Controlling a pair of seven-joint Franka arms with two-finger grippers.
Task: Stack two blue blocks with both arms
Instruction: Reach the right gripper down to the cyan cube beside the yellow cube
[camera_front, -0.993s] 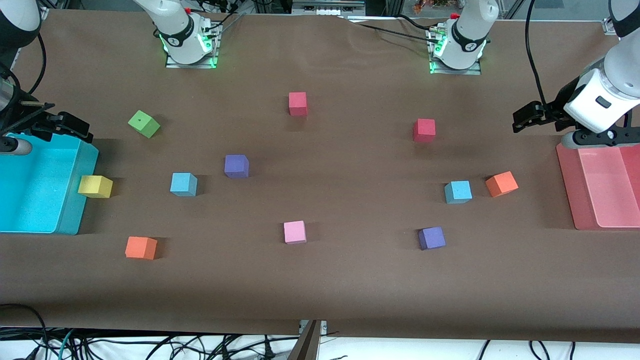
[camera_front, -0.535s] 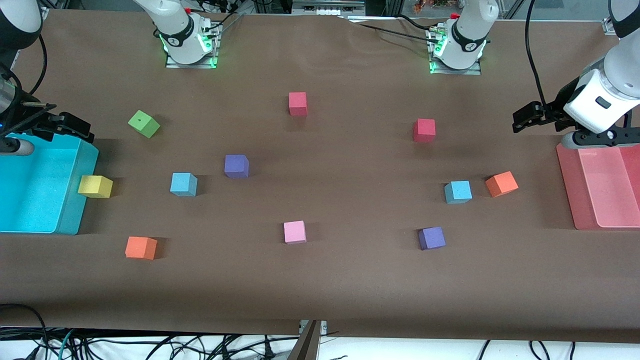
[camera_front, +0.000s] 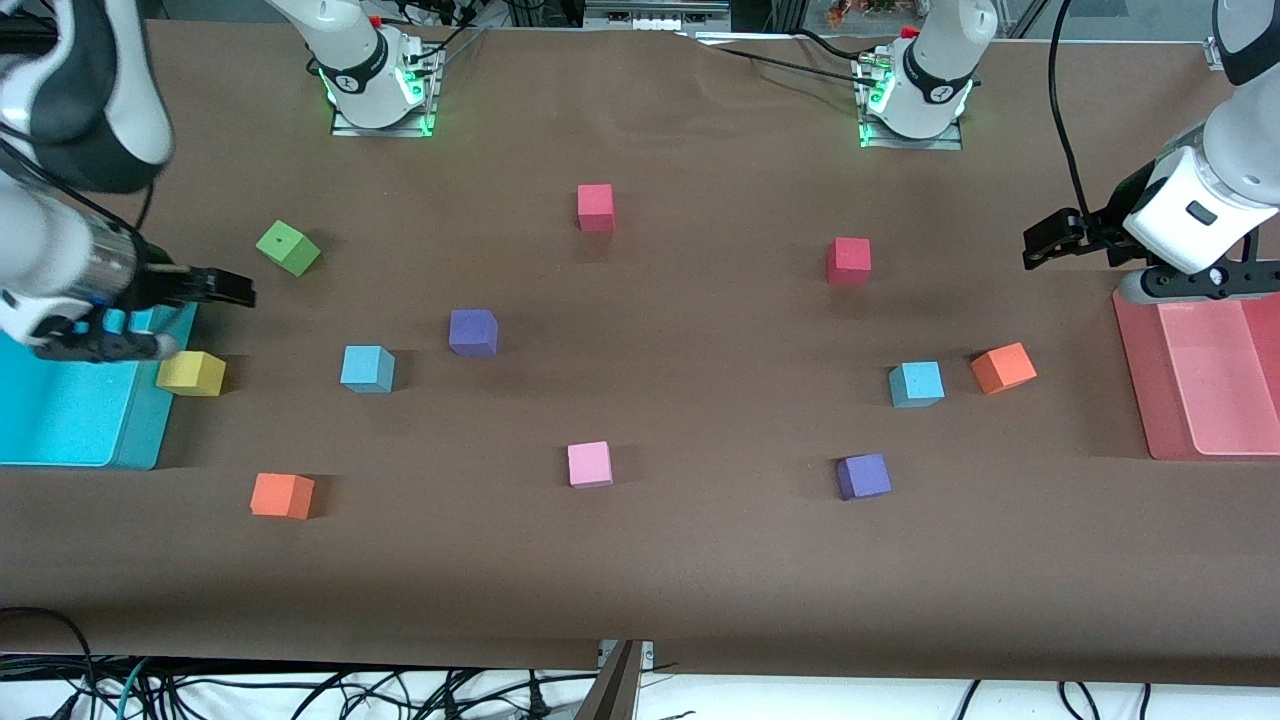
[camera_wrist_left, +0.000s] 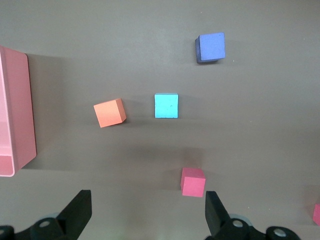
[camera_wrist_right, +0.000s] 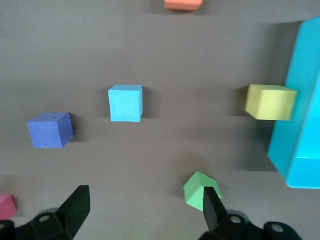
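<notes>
Two sky-blue blocks lie apart on the brown table. One blue block (camera_front: 367, 368) is toward the right arm's end, and it shows in the right wrist view (camera_wrist_right: 125, 103). The other blue block (camera_front: 916, 384) is toward the left arm's end beside an orange cube (camera_front: 1003, 367), and it shows in the left wrist view (camera_wrist_left: 166, 105). My right gripper (camera_front: 238, 292) (camera_wrist_right: 144, 200) is open and empty in the air by the cyan bin's corner, near the green cube. My left gripper (camera_front: 1035, 245) (camera_wrist_left: 146, 205) is open and empty in the air by the pink tray.
A cyan bin (camera_front: 60, 420) stands at the right arm's end and a pink tray (camera_front: 1200, 380) at the left arm's end. Green (camera_front: 288, 247), yellow (camera_front: 190, 372), purple (camera_front: 473, 331), orange (camera_front: 282, 495), pink (camera_front: 589, 464), purple (camera_front: 863, 476) and red (camera_front: 595, 207) (camera_front: 848, 260) cubes lie scattered.
My right arm has swung out from over the cyan bin toward the table's middle and its gripper now reaches past the bin's corner. My left gripper has barely moved. No block has moved.
</notes>
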